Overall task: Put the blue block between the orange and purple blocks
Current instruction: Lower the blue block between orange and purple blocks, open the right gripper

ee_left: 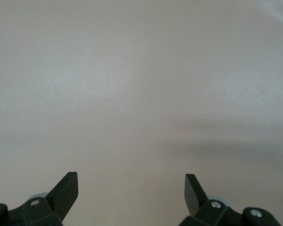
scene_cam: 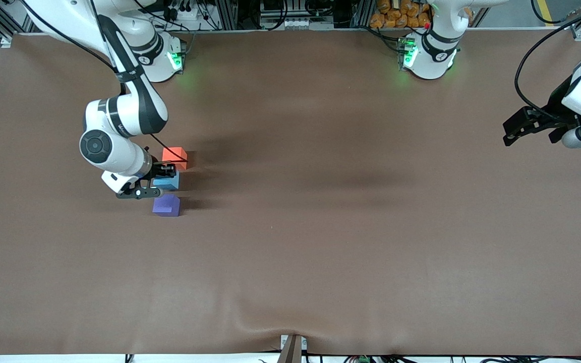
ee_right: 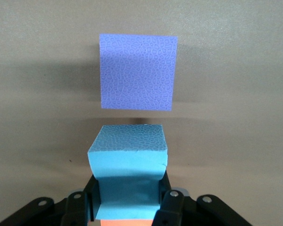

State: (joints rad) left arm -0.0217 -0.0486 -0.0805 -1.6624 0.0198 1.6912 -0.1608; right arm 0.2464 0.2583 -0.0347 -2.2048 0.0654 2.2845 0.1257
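My right gripper [scene_cam: 163, 180] is shut on the blue block [scene_cam: 171, 182], whose sides bulge under the fingers in the right wrist view [ee_right: 127, 141]. The block is held a little above the table, in line between the other two cubes. The orange block [scene_cam: 175, 156] lies just farther from the front camera, and a sliver of it shows in the right wrist view [ee_right: 127, 222]. The purple block [scene_cam: 166, 205] lies just nearer, a small gap away [ee_right: 137, 73]. My left gripper [scene_cam: 508, 135] is open and empty [ee_left: 131, 181], waiting above the left arm's end of the table.
The brown table cover [scene_cam: 321, 227] spreads wide around the three cubes. A black cable from the right arm hangs across the orange block. A small bracket [scene_cam: 293, 348] stands at the table's edge nearest the front camera.
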